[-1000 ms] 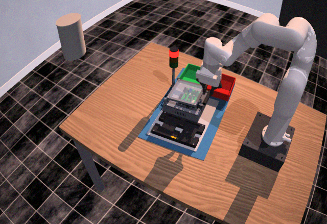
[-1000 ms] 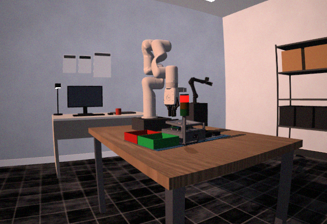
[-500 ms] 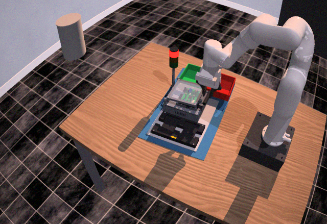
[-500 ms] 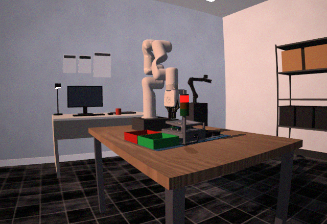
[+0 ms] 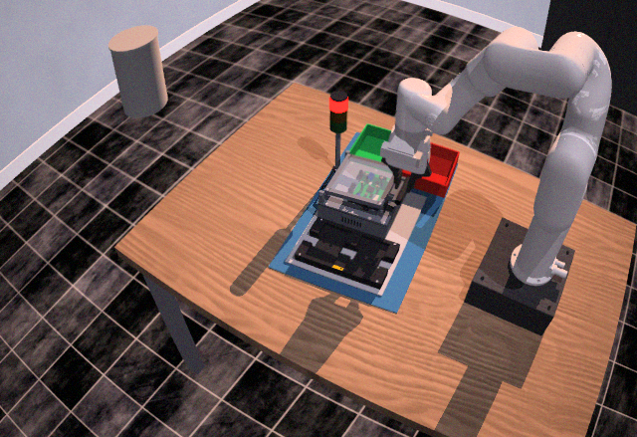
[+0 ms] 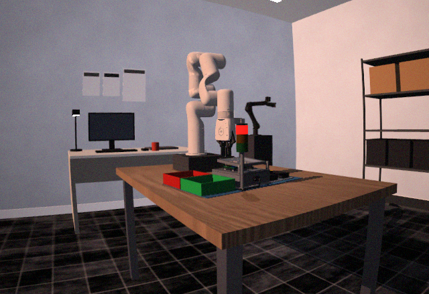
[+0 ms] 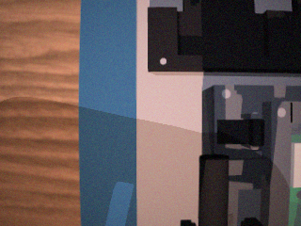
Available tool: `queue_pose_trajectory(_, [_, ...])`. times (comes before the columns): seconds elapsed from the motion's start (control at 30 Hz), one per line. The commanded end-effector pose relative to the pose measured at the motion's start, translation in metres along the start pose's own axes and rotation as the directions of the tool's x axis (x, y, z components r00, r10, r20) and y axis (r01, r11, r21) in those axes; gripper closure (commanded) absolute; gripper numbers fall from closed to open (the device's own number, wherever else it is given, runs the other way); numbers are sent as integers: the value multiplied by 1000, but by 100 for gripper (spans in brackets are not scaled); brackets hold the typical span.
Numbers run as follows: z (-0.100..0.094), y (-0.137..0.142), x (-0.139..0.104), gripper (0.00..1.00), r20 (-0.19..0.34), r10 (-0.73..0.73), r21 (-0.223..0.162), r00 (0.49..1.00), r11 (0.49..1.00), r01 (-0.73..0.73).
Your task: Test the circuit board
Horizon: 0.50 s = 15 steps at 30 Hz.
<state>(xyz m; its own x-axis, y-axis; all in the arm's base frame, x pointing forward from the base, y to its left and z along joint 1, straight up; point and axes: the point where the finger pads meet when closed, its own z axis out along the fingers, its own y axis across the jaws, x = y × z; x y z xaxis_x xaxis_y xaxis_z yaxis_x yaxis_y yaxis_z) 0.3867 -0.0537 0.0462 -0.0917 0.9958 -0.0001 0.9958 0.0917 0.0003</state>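
The tester [image 5: 354, 218] [image 6: 254, 176] stands on the blue mat [image 5: 406, 288] [image 7: 108, 71] with its clear lid [image 5: 357, 175] down. The green circuit board [image 5: 374, 183] lies inside under the lid; a sliver of it shows at the right edge of the wrist view [image 7: 296, 207]. The signal light [image 5: 338, 105] [image 6: 241, 128] glows red. My gripper [image 5: 399, 185] [image 6: 226, 151] hangs low at the tester's right side, fingers narrow and empty, close above the small black tab [image 7: 237, 132] of the latch.
The green bin [image 5: 371, 139] [image 6: 208, 184] and the red bin [image 5: 443, 167] [image 6: 171, 179] sit side by side behind the tester. The black tray [image 5: 349, 260] [image 7: 226, 38] lies in front of it. The arm's base [image 5: 520, 291] stands at the table's right.
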Motion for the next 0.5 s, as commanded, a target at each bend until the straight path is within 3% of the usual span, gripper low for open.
queue_pose_trajectory(0.0, [6,1,0,72,1,0,-3,1000,1000,0])
queue_pose_trajectory(0.47, [23,1,0,72,1,0,-3,1000,1000,0])
